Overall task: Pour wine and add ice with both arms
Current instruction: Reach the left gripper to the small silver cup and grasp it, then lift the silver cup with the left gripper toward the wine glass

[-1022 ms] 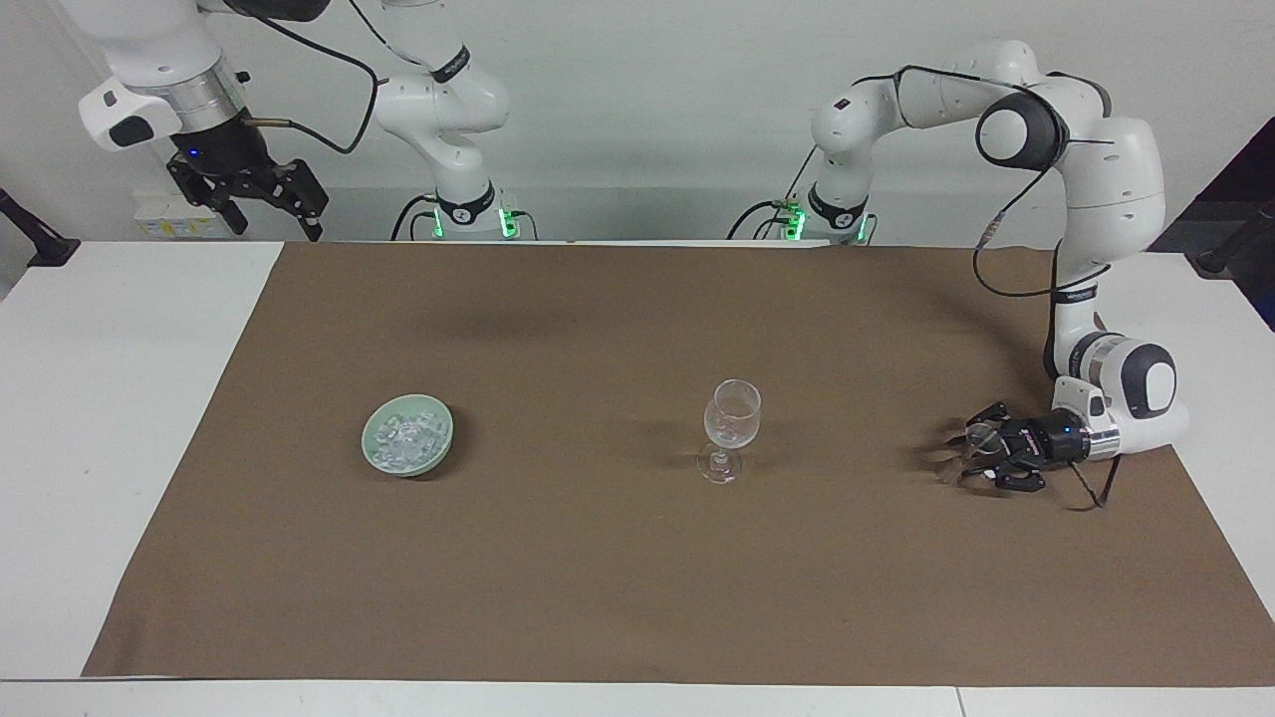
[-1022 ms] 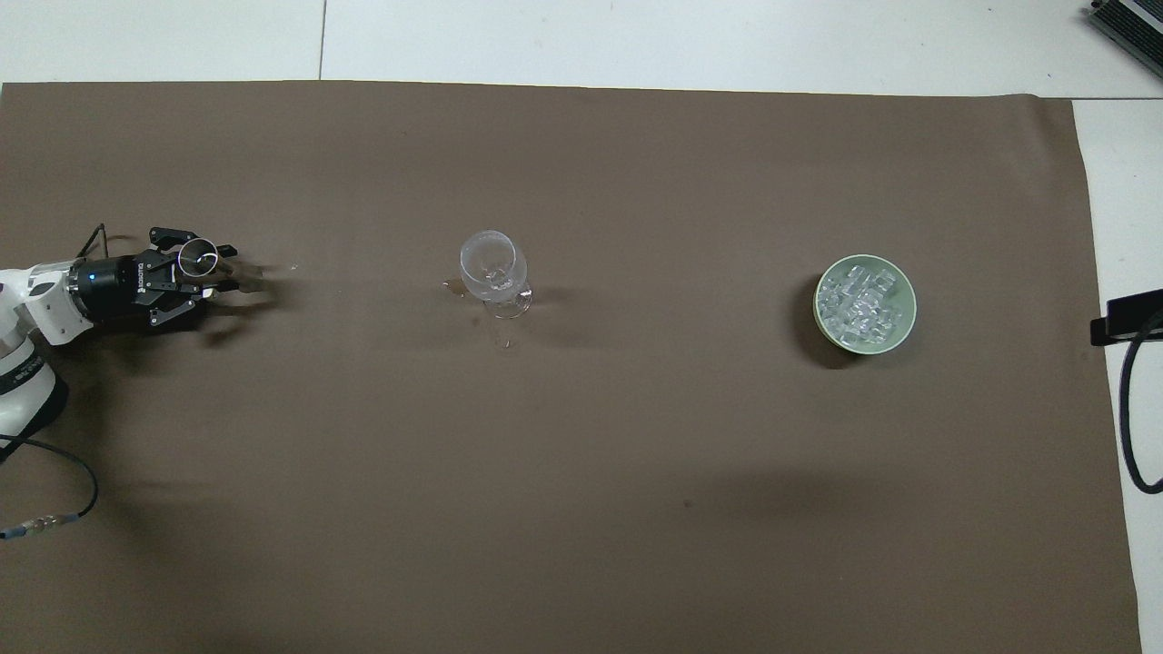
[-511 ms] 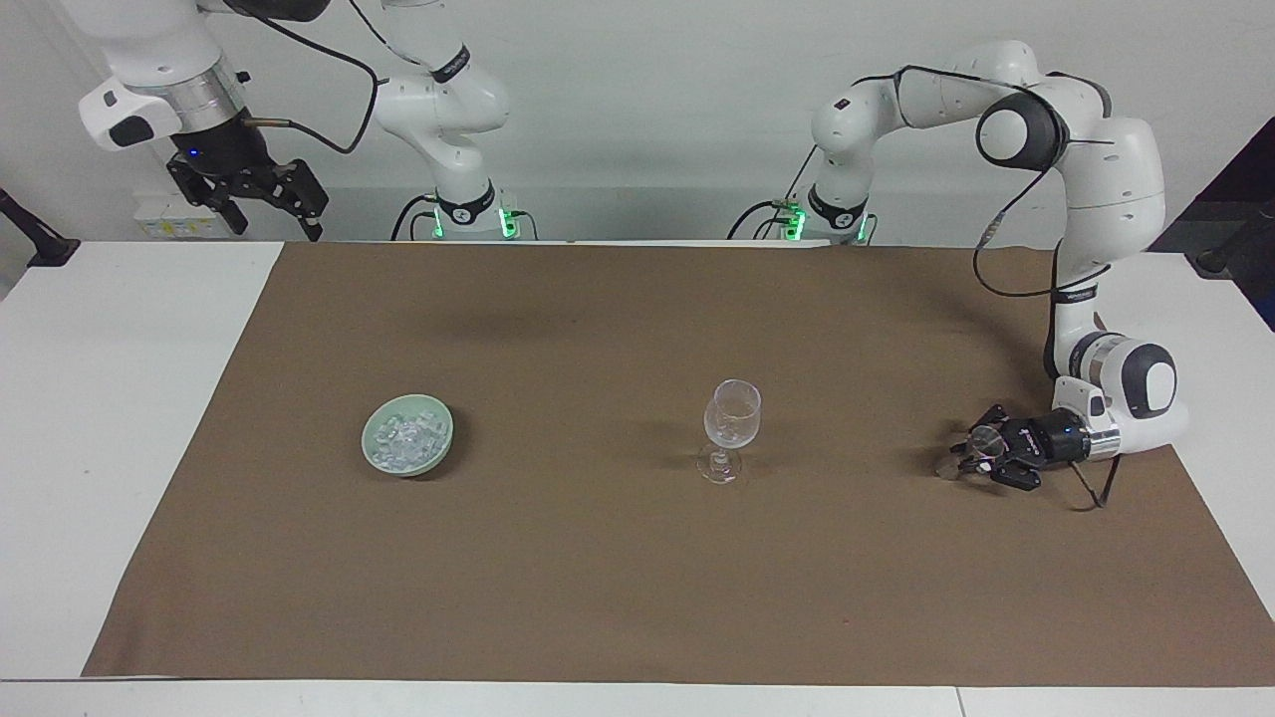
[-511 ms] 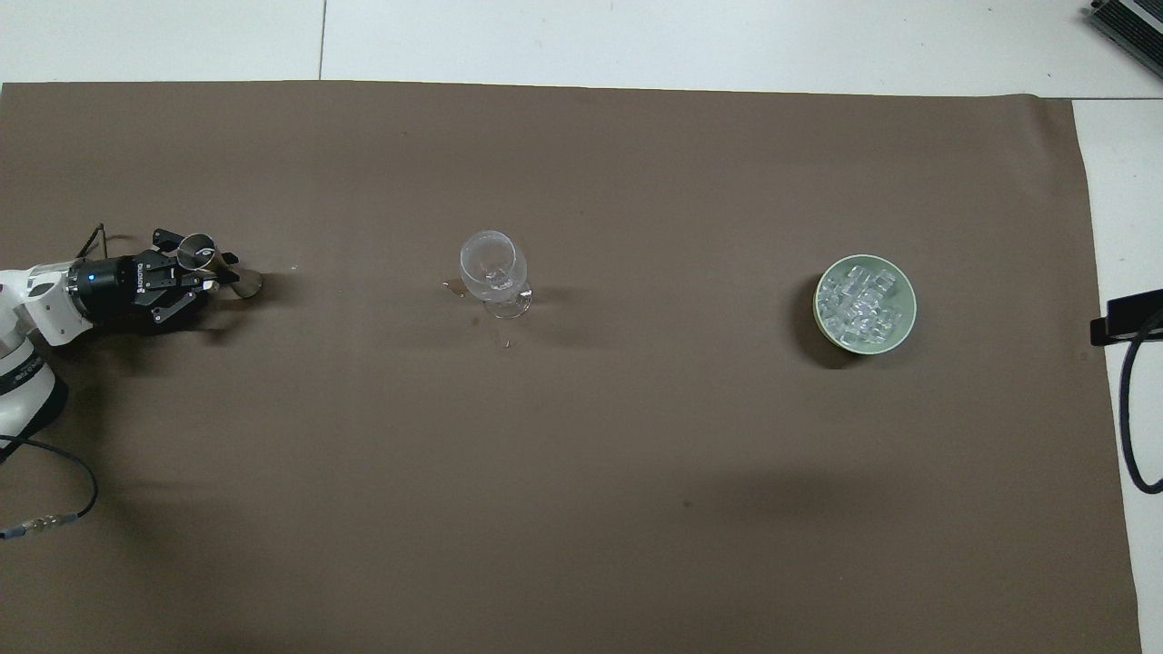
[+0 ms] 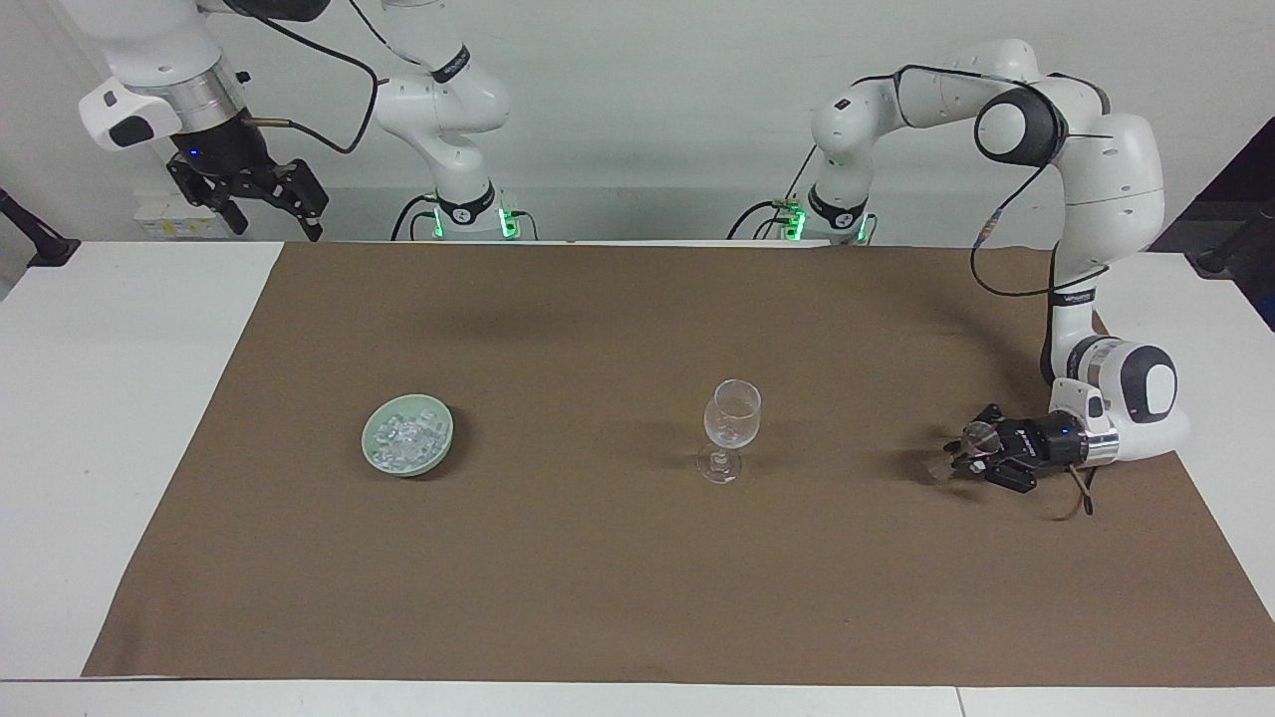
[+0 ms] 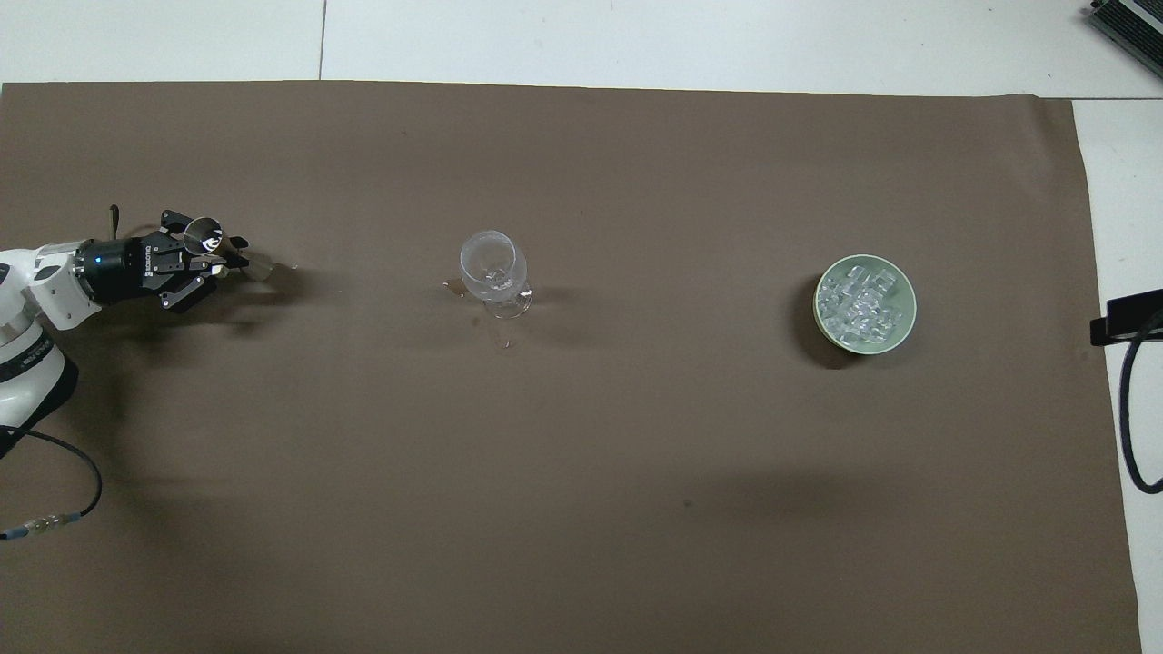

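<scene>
Gripping tilted small jigger (image 5: 971, 438) tableward.

My white table (image 5: 120, 418) wears a brown mat (image 5: 598, 568) over nearly all of its top, pale strips bare at both ends. On the mat, a clear stemmed glass (image 5: 731, 428) stands upright about midway. Toward my right arm's end sits a pale green bowl (image 5: 407, 435) heaped with ice (image 5: 405, 438), well apart from the glass. A few small spots (image 6: 504, 341) mark the mat beside the glass's foot.
</scene>
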Action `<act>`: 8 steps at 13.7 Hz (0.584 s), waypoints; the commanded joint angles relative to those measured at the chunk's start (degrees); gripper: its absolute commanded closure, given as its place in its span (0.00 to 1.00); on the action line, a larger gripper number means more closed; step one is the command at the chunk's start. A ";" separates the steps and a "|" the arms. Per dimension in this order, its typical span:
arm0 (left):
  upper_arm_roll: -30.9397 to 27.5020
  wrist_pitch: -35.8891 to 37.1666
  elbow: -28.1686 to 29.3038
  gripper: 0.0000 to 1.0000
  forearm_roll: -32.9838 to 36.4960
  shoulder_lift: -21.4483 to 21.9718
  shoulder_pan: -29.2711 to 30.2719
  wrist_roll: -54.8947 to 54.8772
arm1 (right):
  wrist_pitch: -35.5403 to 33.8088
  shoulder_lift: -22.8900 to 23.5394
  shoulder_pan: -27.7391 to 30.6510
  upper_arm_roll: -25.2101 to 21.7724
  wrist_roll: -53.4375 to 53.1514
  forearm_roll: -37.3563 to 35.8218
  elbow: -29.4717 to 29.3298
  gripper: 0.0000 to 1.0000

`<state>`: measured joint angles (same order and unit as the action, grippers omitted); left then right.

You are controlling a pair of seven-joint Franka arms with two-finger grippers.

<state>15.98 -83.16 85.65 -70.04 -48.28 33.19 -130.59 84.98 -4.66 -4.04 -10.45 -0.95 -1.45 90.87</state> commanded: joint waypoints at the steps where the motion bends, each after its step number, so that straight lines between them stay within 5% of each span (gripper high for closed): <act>1: -0.07 0.98 0.83 1.00 -0.37 5.20 -1.10 -0.28 | 0.63 -0.17 0.62 0.52 0.16 -0.30 0.36 0.00; 8: -0.07 -0.34 1.09 1.00 -0.02 10.13 -12.08 0.16 | 0.63 -0.17 0.62 0.52 0.16 -0.30 0.36 0.00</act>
<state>16.93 -82.77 85.49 -69.99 -39.92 24.10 -130.24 84.98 -4.66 -4.04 -10.45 -0.95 -1.45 90.87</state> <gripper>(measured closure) 0.775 0.000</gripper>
